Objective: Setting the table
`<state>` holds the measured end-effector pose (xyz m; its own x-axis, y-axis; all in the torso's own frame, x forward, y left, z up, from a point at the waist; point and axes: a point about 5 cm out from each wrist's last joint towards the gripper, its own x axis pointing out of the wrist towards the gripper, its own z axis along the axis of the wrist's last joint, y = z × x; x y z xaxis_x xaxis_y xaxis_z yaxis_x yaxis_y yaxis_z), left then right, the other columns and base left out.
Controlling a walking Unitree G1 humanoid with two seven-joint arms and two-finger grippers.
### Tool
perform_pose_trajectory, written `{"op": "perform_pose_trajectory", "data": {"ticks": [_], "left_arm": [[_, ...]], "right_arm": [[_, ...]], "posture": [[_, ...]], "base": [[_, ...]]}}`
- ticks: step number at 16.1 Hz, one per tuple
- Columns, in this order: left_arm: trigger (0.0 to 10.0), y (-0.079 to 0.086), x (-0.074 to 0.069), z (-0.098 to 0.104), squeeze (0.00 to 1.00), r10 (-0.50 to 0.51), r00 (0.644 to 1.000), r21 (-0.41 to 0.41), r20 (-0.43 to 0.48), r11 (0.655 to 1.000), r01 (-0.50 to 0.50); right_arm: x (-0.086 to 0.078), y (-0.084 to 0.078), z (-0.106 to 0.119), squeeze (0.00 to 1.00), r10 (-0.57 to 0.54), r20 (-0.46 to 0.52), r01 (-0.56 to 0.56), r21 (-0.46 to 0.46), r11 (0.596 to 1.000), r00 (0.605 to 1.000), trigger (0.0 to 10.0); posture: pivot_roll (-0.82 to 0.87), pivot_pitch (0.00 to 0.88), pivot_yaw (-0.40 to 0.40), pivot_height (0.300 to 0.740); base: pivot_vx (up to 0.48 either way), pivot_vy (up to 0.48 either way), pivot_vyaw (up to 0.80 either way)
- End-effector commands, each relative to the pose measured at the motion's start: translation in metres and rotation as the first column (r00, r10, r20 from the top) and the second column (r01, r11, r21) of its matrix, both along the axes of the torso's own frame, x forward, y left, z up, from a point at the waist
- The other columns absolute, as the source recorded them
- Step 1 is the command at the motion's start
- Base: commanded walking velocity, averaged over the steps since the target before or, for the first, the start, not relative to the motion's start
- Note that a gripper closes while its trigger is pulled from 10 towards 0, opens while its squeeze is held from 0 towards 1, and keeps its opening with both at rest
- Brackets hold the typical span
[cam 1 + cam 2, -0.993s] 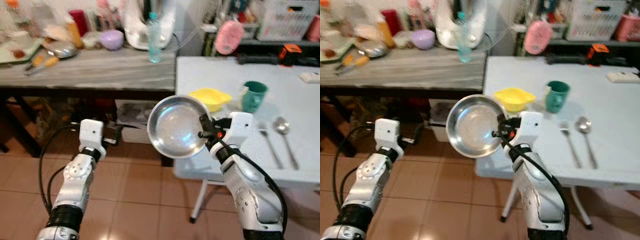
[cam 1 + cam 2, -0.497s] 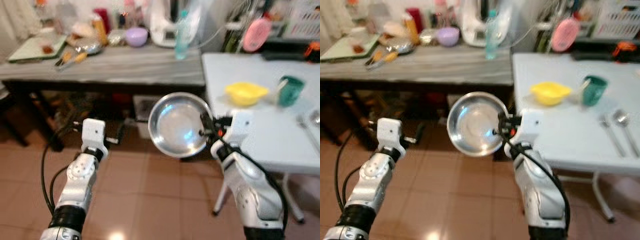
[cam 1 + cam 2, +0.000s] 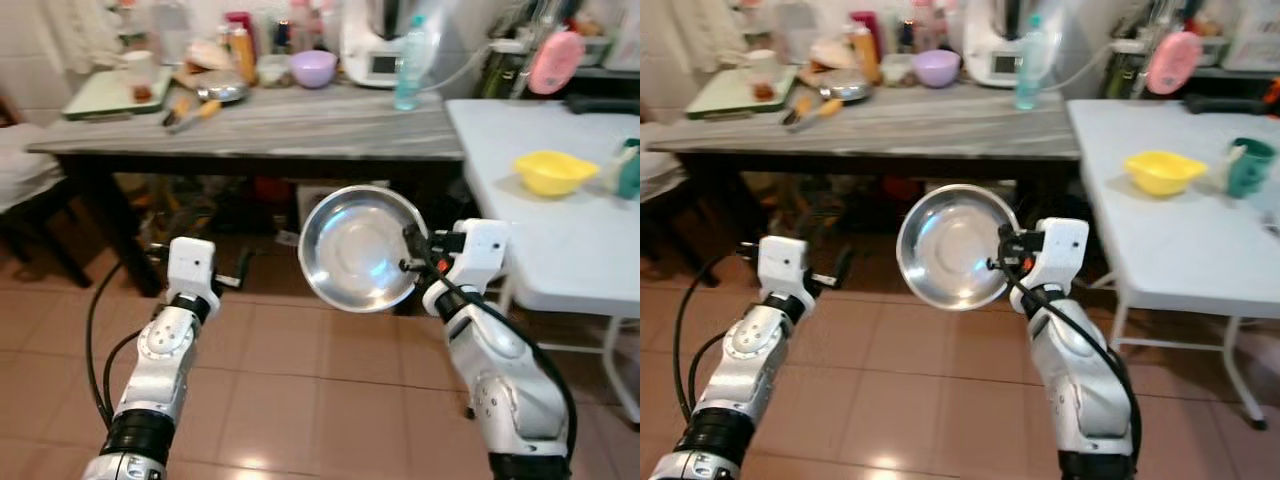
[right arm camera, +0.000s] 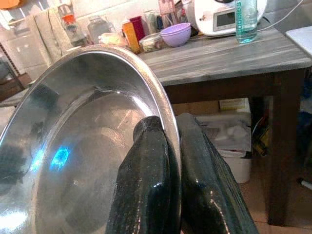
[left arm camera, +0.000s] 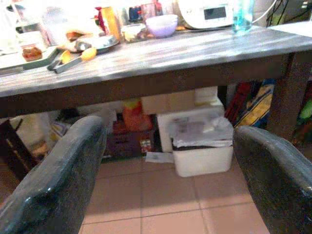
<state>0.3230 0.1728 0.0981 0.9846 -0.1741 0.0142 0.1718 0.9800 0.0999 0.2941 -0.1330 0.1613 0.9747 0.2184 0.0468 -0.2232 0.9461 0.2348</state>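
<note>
Fig.: R hand (image 3: 410, 262) is clamping the rim of a steel bowl (image 3: 358, 248), one finger inside the rim and one outside (clear in R wrist view), w/ the bowl standing on edge, hollow facing the head camera, hanging in mid-air over the tiled floor (image 3: 300, 390), in front of the robot at chest level.

L hand (image 5: 168, 165) is hanging released, fingers (image 5: 58, 180) spread wide w/ nothing between them, off to the robot's left and low.

Key relation: the white desk (image 3: 560, 250) is lying to the robot's right of the bowl, its near corner just beside the R arm; so the bowl's goal is probably rightward and slightly forward, and the R arm is both the nearer one and the one carrying. The bowl will prob. need tipping from on-edge to flat before set-down.

Already on the white desk: yellow bowl (image 3: 555, 172) and green cup (image 3: 1248, 166), both toward its far side.

The grey desk (image 3: 300, 125) beyond is holding kitchen clutter, incl. a purple bowl (image 3: 313, 68).

Hard to read: white desk is cut off at the frame edge; bowl is hiding the R fingertips in the head views.
</note>
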Motion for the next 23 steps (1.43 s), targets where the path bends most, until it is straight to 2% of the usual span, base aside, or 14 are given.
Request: {"op": "perform_pose_trajectory", "data": {"ticks": [1, 7, 13, 19, 23], "left_arm": [[10.0, -0.009, 0.002, 0.005, 0.00, -0.027, 0.999, -0.007, 0.025, 1.000, 0.027], [10.0, -0.006, 0.003, 0.007, 0.00, -0.025, 0.999, -0.031, 0.022, 0.999, 0.025], [10.0, -0.008, 0.003, 0.006, 0.00, -0.039, 0.999, -0.033, 0.018, 0.999, 0.040], [10.0, -0.003, -0.005, -0.001, 0.00, -0.021, 1.000, -0.033, 0.002, 0.999, 0.021], [10.0, -0.003, -0.005, -0.002, 0.00, -0.021, 1.000, -0.033, -0.001, 0.999, 0.021]], "right_arm": [[0.000, -0.007, 0.001, 0.00, -0.033, 0.008, 0.033, -0.002, 0.999, 0.999, 10.0], [0.001, -0.007, 0.002, 0.00, -0.029, 0.020, 0.030, -0.015, 0.999, 0.999, 10.0], [0.000, -0.008, 0.001, 0.00, -0.030, 0.023, 0.030, -0.023, 0.999, 0.999, 10.0], [-0.013, -0.012, -0.008, 0.00, -0.024, 0.009, 0.025, -0.055, 0.998, 1.000, 10.0], [-0.008, -0.010, -0.001, 0.00, -0.016, 0.041, 0.019, -0.080, 0.997, 0.999, 10.0]], "posture": [[-0.08, 0.000, 0.040, 0.740], [-0.08, 0.000, 0.041, 0.740], [-0.08, 0.000, 0.044, 0.740], [-0.09, 0.000, 0.051, 0.740], [-0.09, 0.000, 0.048, 0.740]], "base": [[0.000, 0.000, 0.00], [0.145, 0.000, 0.00], [0.459, 0.000, 0.00], [0.480, 0.000, 0.00], [0.480, 0.000, 0.00]]}}
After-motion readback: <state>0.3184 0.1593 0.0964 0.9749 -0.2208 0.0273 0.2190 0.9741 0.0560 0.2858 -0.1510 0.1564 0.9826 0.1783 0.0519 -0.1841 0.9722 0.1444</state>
